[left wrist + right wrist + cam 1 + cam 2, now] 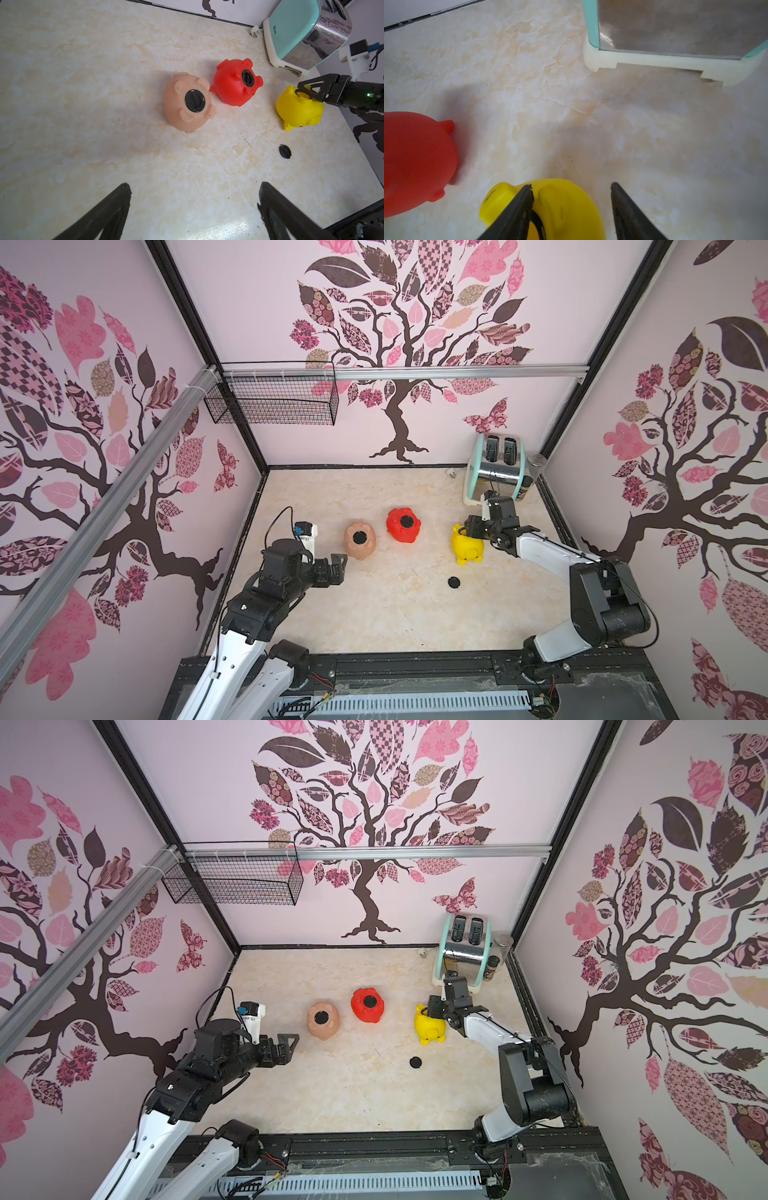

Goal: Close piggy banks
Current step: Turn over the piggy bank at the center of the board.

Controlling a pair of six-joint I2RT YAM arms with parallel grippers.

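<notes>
Three piggy banks sit in a loose row across the middle of the tabletop (374, 622), all glossy plastic. The peach-pink pig (360, 540) is nearest the left edge, the red pig (403, 524) is mid-table and a little further back, and the yellow pig (467, 549) is toward the right edge.

I count three black plug discs. One is seated in the peach-pink pig's upturned belly and one in the red pig's. The third, the loose disc (454, 582), lies flat on the tabletop just in front of the yellow pig.

The yellow pig is tipped, its round hole turned up toward the right pincer (571, 185). That pincer stands parted, one finger over the hole and the other just clear of the pig's side.

The left pincer (338, 568) hangs spread wide, with nothing in it, near the peach-pink pig. One toaster (496, 466) stands in the back right corner.
</notes>
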